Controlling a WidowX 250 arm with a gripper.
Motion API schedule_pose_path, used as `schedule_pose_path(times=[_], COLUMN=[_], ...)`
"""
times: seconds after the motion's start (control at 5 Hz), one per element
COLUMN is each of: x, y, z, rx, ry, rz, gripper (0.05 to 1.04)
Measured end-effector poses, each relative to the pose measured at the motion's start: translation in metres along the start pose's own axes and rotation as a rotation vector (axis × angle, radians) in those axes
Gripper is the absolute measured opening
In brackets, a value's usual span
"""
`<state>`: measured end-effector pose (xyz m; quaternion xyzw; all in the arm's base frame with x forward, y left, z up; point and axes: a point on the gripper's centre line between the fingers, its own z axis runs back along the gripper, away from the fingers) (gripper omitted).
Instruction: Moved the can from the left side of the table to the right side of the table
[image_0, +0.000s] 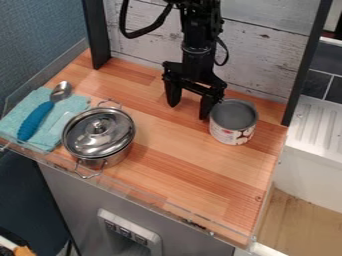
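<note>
The can (233, 122) stands upright to the right of the pot (99, 134), well apart from it and over on the right side of the tabletop (180, 172), so I judge the placing step all but finished. It is a short, round-walled tin with a dull grey top and a pale printed label marked in red and dark patches. My gripper (188, 112) hangs between pot and can, set toward the back, its fingers spread and nothing between them. One finger is so near the can's side that I can't tell whether they touch. Next I'd want a straight, gentle lift before any sideways travel; swinging right too soon could nudge the can. The pot itself is polished steel with a domed lid, a round knob and thin loop handles. Left of it lies a soft, turquoise cloth (14, 118), and on that a spoon (41, 112) with a blue handle and a smooth metal bowl. Under everything run glossy, reddish wood strips; behind the pot rise rough, whitewashed planks (262, 52).
</note>
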<state>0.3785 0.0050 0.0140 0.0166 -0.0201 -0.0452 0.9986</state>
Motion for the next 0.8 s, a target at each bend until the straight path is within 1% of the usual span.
schedule_pose_path(times=[0.2, 0.4, 0.6, 0.8], x=[0.0, -0.01, -0.027, -0.047], y=[-0.001, 0.0, 0.005, 0.001], z=[0.014, 0.047, 0.073, 0.089], rx=[-0.01, -0.039, -0.044, -0.049], ry=[-0.012, -0.052, -0.069, -0.077], rz=[-0.01, -0.01, -0.008, -0.031], gripper=[1.0, 1.0, 1.0, 1.0])
